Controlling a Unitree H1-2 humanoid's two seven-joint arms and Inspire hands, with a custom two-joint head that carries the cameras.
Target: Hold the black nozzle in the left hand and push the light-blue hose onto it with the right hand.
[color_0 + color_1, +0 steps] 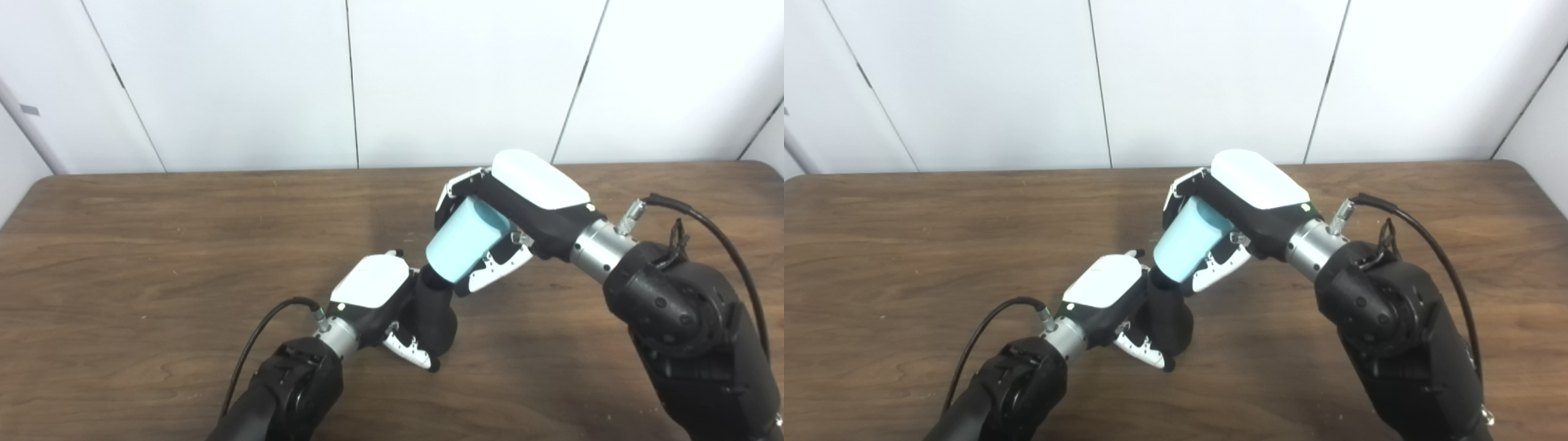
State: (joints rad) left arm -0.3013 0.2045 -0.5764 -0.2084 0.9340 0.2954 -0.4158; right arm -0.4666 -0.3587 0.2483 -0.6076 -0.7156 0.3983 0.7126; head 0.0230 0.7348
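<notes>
My left hand [373,297] has its fingers wrapped round the fat black plastic nozzle [436,318] just above the worktop [153,257]. Right hand [520,208] is clamped on the stubby light-blue hose [468,240], its mouth over the nozzle's neck. Both look light and rigid-ish, probably slick, so I'd grip mid-body.

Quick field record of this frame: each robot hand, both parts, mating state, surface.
left robot hand: shut on the black nozzle, low over the table
right robot hand: shut on the light-blue hose, higher and farther back
black nozzle: narrow end points up toward the hose
light-blue hose: tilted, open end down-left over the nozzle tip
mating state: hose end meets the nozzle's neck; depth of insertion cannot be told
table: dark wood, both parts held above it
</notes>
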